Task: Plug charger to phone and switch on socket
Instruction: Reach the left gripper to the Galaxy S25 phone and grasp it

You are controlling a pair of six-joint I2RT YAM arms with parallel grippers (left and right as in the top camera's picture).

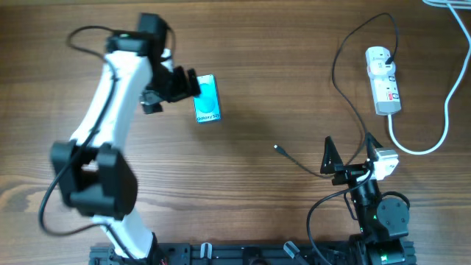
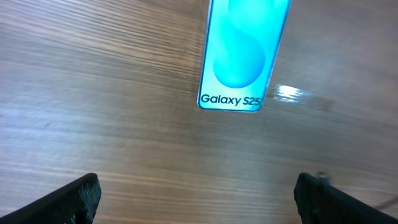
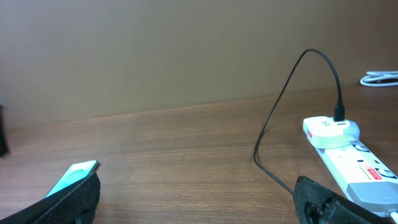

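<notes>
The phone [image 1: 207,99] lies flat on the wooden table, teal screen up with "Galaxy S25" text. My left gripper [image 1: 185,85] is open and empty, just left of the phone. In the left wrist view the phone [image 2: 242,56] lies ahead of the open fingers [image 2: 199,199], not between them. The charger cable [image 1: 340,88] runs from the socket [image 1: 384,81] and ends in a small plug tip [image 1: 278,149] on the table. My right gripper [image 1: 349,153] is open and empty, right of the tip. The right wrist view shows the socket [image 3: 351,158], the cable [image 3: 280,121] and the phone's edge [image 3: 76,173].
A thicker white cable [image 1: 434,143] loops from the socket's near end to the far right corner; it also shows in the right wrist view [image 3: 379,78]. A brown wall [image 3: 186,50] backs the table.
</notes>
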